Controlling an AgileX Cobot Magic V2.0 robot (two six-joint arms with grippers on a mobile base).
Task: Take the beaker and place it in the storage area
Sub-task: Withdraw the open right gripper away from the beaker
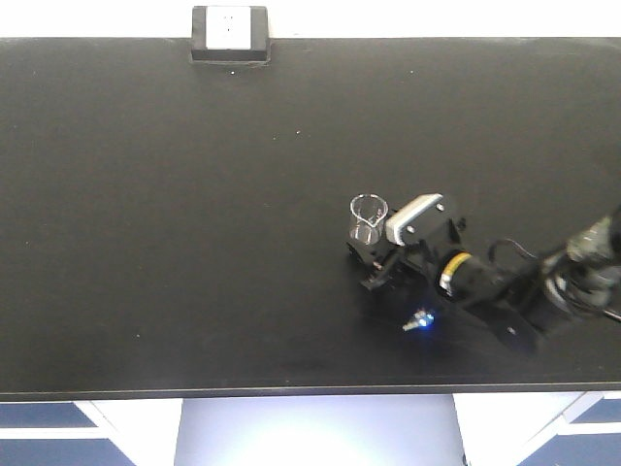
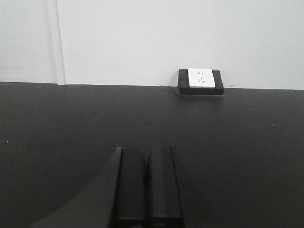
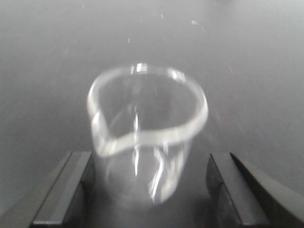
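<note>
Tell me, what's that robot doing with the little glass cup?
The robot's right gripper is at a small glass beaker standing upright on a big black benchtop. Its two fingers sit open on either side of the glass, not squeezing it. The left gripper is closed, holds nothing, and points toward a white socket box by the wall.

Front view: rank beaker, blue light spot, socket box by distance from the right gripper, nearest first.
From the right gripper:
1. Small clear glass beaker, upright at the jaws, toward the back wall.
2. Small blue light spot on the black benchtop, toward the front edge, beside the arm.
3. White-faced socket box in black housing, far-left at the back edge.
</note>
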